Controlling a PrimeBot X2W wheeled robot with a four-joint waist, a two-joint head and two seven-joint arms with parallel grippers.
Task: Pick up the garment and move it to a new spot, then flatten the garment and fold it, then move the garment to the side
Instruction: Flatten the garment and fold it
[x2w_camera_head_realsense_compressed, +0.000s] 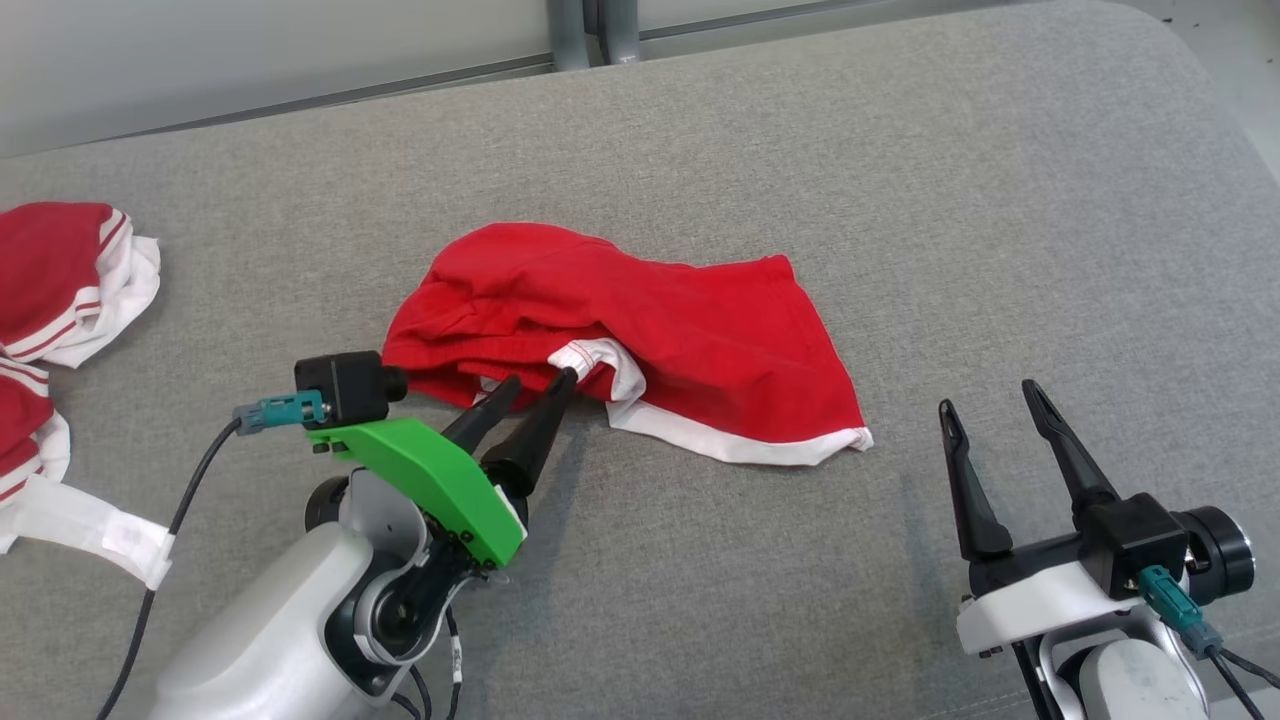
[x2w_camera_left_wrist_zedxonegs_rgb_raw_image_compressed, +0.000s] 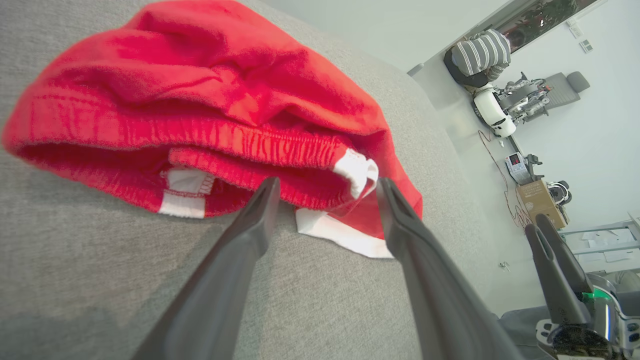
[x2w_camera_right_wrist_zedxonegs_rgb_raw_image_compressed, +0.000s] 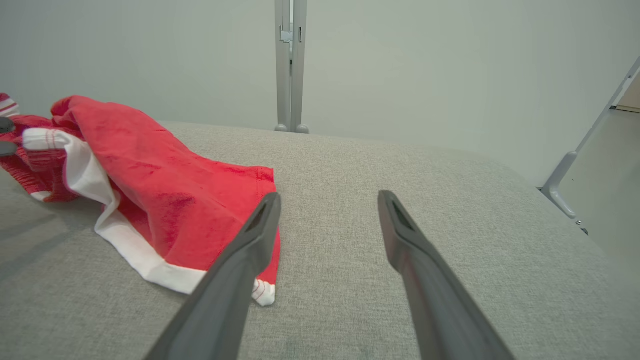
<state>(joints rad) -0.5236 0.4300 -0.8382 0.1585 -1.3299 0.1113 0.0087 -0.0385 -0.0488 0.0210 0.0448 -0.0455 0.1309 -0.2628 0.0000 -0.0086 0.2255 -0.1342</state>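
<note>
The garment (x2w_camera_head_realsense_compressed: 640, 330) is a pair of red shorts with white trim, lying crumpled in the middle of the grey cushion (x2w_camera_head_realsense_compressed: 900, 180). My left gripper (x2w_camera_head_realsense_compressed: 540, 380) is open, its fingertips at the garment's near edge. In the left wrist view the elastic waistband (x2w_camera_left_wrist_zedxonegs_rgb_raw_image_compressed: 250, 142) and a white tab (x2w_camera_left_wrist_zedxonegs_rgb_raw_image_compressed: 356, 171) sit just ahead of and between the left gripper's (x2w_camera_left_wrist_zedxonegs_rgb_raw_image_compressed: 327, 182) spread fingers. My right gripper (x2w_camera_head_realsense_compressed: 988, 396) stands open at the lower right, apart from the garment and holding nothing. From the right wrist, the garment's white-hemmed corner (x2w_camera_right_wrist_zedxonegs_rgb_raw_image_compressed: 262, 292) lies beside the right gripper's (x2w_camera_right_wrist_zedxonegs_rgb_raw_image_compressed: 330, 196) left finger.
More red and white striped clothes (x2w_camera_head_realsense_compressed: 55, 275) and a white strip (x2w_camera_head_realsense_compressed: 90, 525) lie at the cushion's left edge. A metal post (x2w_camera_head_realsense_compressed: 590, 30) stands behind the cushion. A person in a striped top (x2w_camera_left_wrist_zedxonegs_rgb_raw_image_compressed: 480, 52) is far off in the room. Bare cushion spreads right and behind the garment.
</note>
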